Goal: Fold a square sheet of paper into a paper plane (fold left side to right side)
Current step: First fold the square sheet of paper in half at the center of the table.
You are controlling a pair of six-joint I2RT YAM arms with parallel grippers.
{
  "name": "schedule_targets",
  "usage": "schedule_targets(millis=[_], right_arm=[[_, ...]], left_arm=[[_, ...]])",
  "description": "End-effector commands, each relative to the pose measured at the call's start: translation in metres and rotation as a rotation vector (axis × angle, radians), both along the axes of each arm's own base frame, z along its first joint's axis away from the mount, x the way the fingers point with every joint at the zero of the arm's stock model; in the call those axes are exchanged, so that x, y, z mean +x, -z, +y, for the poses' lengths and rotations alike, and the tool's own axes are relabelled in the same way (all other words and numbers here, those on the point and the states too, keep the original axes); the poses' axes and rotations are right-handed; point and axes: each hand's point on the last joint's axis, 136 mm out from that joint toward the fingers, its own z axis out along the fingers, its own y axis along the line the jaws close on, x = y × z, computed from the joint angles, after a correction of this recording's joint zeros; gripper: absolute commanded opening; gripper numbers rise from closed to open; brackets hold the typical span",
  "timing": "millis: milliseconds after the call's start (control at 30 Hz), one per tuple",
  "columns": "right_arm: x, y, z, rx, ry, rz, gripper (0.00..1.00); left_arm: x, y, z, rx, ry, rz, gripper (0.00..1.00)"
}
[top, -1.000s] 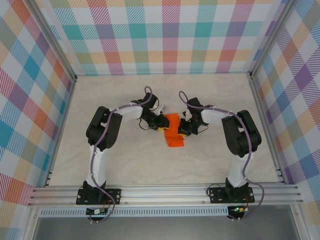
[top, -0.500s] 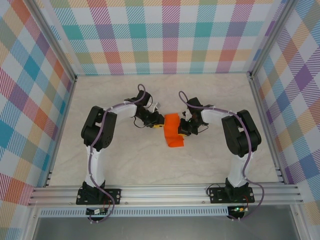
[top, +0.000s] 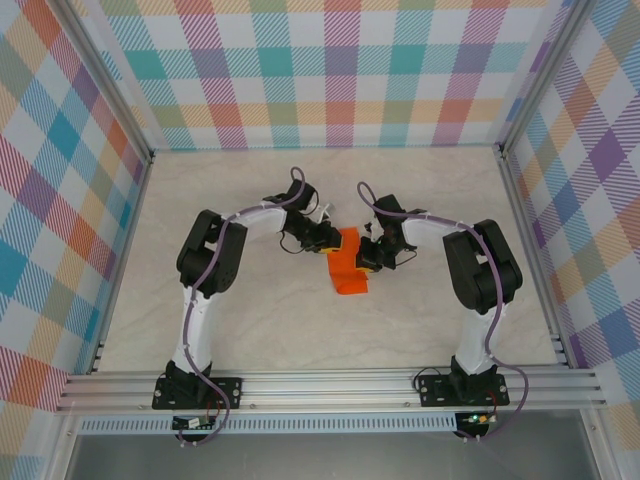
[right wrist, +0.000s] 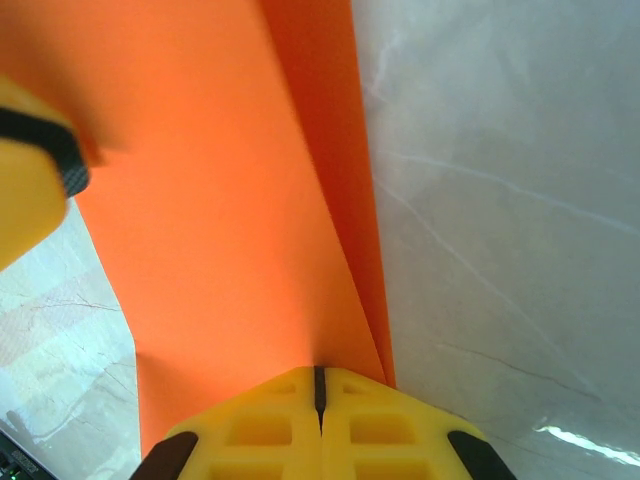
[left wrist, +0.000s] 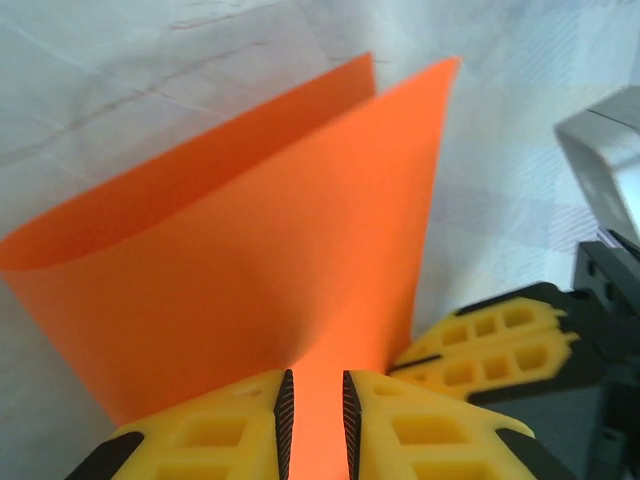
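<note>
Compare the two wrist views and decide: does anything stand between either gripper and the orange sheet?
Nothing visible does. The square sheet of paper runs up between the fingers of the left gripper, and the right gripper is shut on the sheet's opposite edge.
</note>
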Motion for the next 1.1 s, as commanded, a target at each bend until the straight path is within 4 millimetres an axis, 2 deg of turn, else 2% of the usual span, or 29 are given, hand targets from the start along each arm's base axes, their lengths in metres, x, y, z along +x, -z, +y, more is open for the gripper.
schedule_targets(millis=[0, 167, 300, 500, 733, 833, 1000, 1067], right_arm=[[-0.025, 0.032, -0.017, -0.107, -0.012, 0.114, 0.05], [-0.026, 0.032, -0.018, -0.112, -0.013, 0.118, 0.05], [-0.027, 0.033, -0.019, -0.114, -0.017, 0.120, 0.05], [-0.028, 0.032, -0.018, -0.109, -0.019, 0.119, 0.05], [-0.029, 0.032, -0.018, -0.103, -0.018, 0.121, 0.05], [-0.028, 0.031, -0.017, -0.098, -0.017, 0.119, 0.05], [-0.027, 0.030, -0.014, -0.090, -0.014, 0.116, 0.05], [-0.025, 0.030, -0.013, -0.085, -0.011, 0.113, 0.05]], left_arm=[[0.010, 0.007, 0.007, 0.024, -0.012, -0.009, 0.23], [0.021, 0.018, 0.024, 0.041, -0.047, 0.004, 0.23], [0.037, 0.019, 0.035, 0.041, -0.076, 0.005, 0.25], [0.065, 0.011, 0.039, 0.032, -0.102, -0.010, 0.27], [0.088, 0.021, 0.048, 0.051, -0.142, -0.003, 0.27], [0.092, 0.003, 0.048, 0.017, -0.147, -0.016, 0.27], [0.086, -0.063, 0.049, -0.029, -0.153, -0.116, 0.29], [0.074, -0.084, 0.050, -0.052, -0.158, -0.139, 0.29]])
